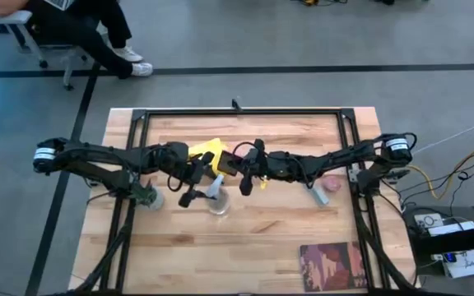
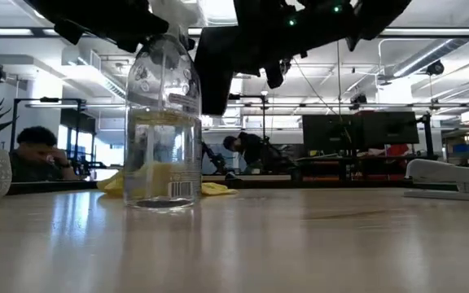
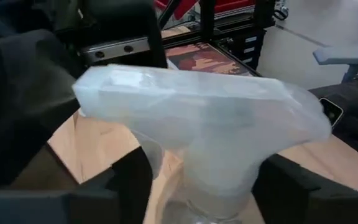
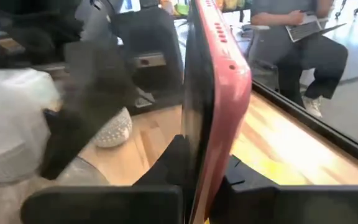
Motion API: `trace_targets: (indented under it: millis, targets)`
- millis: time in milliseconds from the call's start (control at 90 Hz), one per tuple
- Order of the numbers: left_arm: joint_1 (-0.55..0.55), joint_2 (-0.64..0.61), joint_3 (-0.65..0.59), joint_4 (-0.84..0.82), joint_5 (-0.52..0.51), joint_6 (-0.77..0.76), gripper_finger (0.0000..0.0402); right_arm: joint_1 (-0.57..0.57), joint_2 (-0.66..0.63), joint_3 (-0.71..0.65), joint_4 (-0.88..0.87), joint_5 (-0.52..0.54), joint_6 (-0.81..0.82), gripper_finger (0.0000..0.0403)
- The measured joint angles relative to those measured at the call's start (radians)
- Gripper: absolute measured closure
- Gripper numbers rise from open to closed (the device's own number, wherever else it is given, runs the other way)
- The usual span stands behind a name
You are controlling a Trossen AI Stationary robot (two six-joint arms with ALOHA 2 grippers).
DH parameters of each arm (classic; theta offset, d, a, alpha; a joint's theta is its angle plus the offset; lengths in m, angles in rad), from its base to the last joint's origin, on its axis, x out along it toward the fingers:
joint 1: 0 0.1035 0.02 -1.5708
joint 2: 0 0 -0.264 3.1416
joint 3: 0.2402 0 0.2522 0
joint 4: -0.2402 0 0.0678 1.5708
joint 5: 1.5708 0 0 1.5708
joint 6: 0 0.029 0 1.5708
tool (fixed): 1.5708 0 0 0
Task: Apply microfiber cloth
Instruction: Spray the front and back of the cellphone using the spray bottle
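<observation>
While both arms meet over the middle of the wooden table point(image 1: 278, 222), the left gripper point(image 3: 194, 186) pinches the neck of a clear spray bottle point(image 2: 164, 122) standing upright, its fingers clamped either side below the white trigger head. The right gripper point(image 4: 204, 186) grips a phone point(image 4: 213, 93) in a pink case, held on edge. The yellow microfiber cloth point(image 1: 206, 153) lies flat on the table at about eleven o'clock from the bottle.
</observation>
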Motion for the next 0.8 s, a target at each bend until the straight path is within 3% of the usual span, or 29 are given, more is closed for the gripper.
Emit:
trace_targets:
  millis: [111, 222, 444, 600, 800]
  targets:
    - [0.001, 0.000, 0.000, 0.000, -0.006, 0.003, 0.0250, 0.000, -0.006, 0.000, -0.001, 0.001, -0.013, 0.0400]
    - [0.001, -0.002, 0.000, -0.008, -0.008, 0.006, 0.0256, 0.002, -0.021, 0.000, -0.005, 0.000, -0.020, 0.0400]
    - [0.001, -0.026, 0.000, -0.046, -0.017, 0.001, 0.0196, 0.013, -0.080, 0.000, -0.048, -0.050, -0.053, 0.0400]
    - [0.001, -0.038, 0.000, -0.061, -0.015, -0.007, 0.0164, 0.014, -0.138, -0.001, -0.194, -0.205, -0.053, 0.0400]
    - [0.001, -0.047, 0.000, -0.086, -0.009, -0.008, 0.0152, 0.014, -0.216, -0.002, -0.432, -0.264, -0.058, 0.0400]
